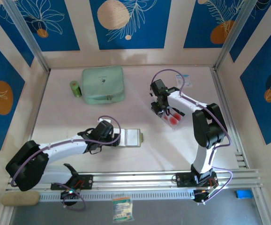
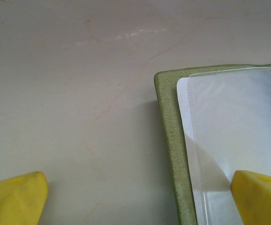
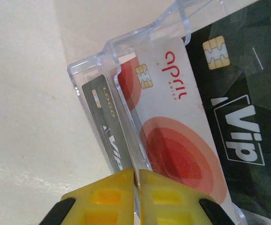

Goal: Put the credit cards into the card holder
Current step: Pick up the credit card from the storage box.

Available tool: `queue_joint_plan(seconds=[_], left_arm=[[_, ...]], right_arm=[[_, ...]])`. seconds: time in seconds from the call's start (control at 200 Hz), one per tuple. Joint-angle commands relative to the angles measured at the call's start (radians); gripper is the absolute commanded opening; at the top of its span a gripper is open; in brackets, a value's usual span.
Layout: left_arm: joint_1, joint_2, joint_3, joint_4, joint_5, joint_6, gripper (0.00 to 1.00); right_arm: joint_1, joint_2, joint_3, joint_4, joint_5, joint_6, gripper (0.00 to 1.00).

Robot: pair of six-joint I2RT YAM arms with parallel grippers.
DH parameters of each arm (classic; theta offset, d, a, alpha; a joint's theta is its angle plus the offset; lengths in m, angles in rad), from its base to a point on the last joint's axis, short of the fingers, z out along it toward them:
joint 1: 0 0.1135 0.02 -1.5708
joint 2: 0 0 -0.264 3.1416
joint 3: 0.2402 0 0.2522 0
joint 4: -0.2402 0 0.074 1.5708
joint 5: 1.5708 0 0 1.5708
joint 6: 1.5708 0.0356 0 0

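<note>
Mint-green zip case [image 1: 103, 85]: the largest container I see; zipped shut, beyond the card holder and to its left.
Card holder [image 1: 131, 137]: olive-green, lying open near the table's middle, with a clear sleeve [image 2: 234, 126] over its pale lining.
Clear tray [image 3: 86, 58]: right of the card holder and farther back, well apart from it; credit cards [image 3: 173, 136] stand in its slots.
Writing: I read red "april" on the pale, red-blobbed card, and gold "LOGO" with white "Vip" on the black cards [image 3: 248, 117].
Left gripper [image 2: 138, 199]: jaws spread wide, one yellow fingertip [image 2: 259, 197] over the card holder's sleeve.
Right gripper [image 3: 136, 185]: fingertips pressed together at a tray partition; I cannot tell whether a card is pinched.
</note>
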Motion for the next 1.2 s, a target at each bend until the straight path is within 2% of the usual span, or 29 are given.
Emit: queue_joint_plan(seconds=[0.0,0.115,0.195,0.62,0.815,1.005,1.195], left_arm=[[0.011,-0.020,-0.015,-0.011,-0.005,-0.002,1.00],[0.012,-0.023,-0.016,-0.013,-0.007,-0.003,1.00],[0.012,-0.023,-0.016,-0.013,-0.007,-0.002,1.00],[0.011,-0.021,-0.010,-0.017,-0.008,-0.004,1.00],[0.011,-0.029,-0.009,-0.029,-0.016,-0.004,1.00],[0.011,-0.043,-0.009,-0.042,-0.029,-0.007,1.00],[0.011,-0.041,0.001,-0.053,-0.037,-0.008,1.00]], right_arm=[[0.009,0.033,-0.001,-0.013,-0.061,-0.006,0.10],[0.009,0.029,0.003,-0.012,-0.060,-0.009,0.07],[0.009,0.019,0.008,-0.015,-0.059,-0.015,0.00],[0.035,-0.091,0.053,-0.068,-0.041,-0.062,0.00],[0.055,-0.163,0.078,-0.105,-0.054,-0.031,0.00],[0.080,-0.263,0.049,-0.100,-0.162,0.089,0.00],[0.131,-0.376,-0.081,0.017,-0.331,0.283,0.00]])
